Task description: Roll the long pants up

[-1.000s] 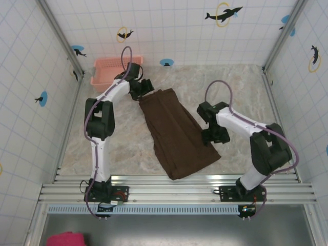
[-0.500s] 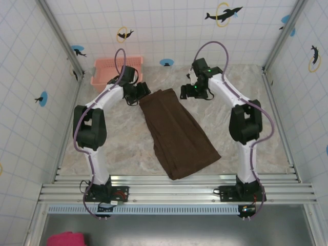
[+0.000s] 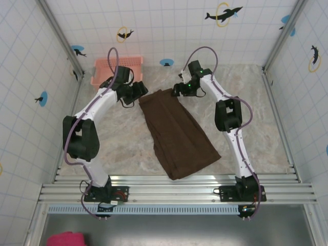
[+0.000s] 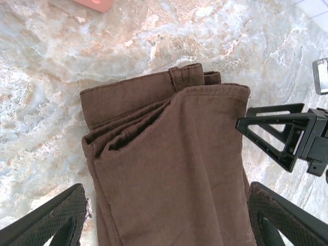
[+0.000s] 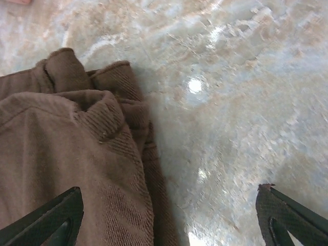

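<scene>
The pants (image 3: 177, 133) are laid folded on the table (image 3: 113, 148), leg hems at the far end. That end is flanked by the left gripper (image 3: 139, 94) and right gripper (image 3: 177, 90), both spread wide, nothing held.

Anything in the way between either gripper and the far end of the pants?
Nothing visible. The left gripper and right gripper both hang open at the far end of the long pants. The pink basket sits apart, far left.

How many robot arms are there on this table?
2. The left arm stretches toward the pants' far end, near the basket; the right arm stretches toward that end from the other side. None looks hidden.
</scene>
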